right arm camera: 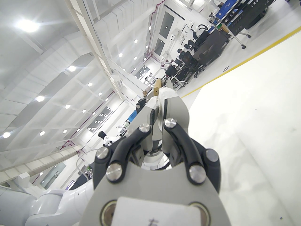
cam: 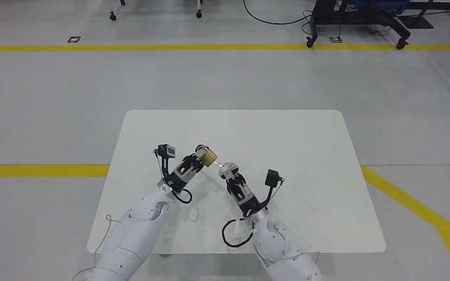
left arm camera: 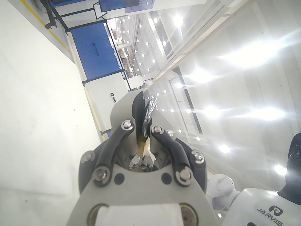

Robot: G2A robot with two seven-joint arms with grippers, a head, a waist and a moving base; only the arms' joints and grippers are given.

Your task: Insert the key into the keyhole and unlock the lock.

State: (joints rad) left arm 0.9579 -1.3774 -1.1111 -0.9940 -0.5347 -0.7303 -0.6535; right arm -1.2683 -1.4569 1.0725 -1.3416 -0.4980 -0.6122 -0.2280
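Center of top view, over white table (cam: 302, 140): left claw (cam: 202, 158) clamped shut on small padlock (cam: 210, 159). Padlock is brass-coloured with a boxy body; shiny silver metal at one end in left wrist view. Right claw (cam: 226, 171) sits just lower right of it, fingers pinched together on key (cam: 219, 166), a thin silvery sliver too small for detail. Key tip is at the padlock; inserted or only touching, cannot tell.

Top camera overlooks table (cam: 302, 140); close wrist cameras tilt ceilingward, sharing the lock (cam: 209, 159).
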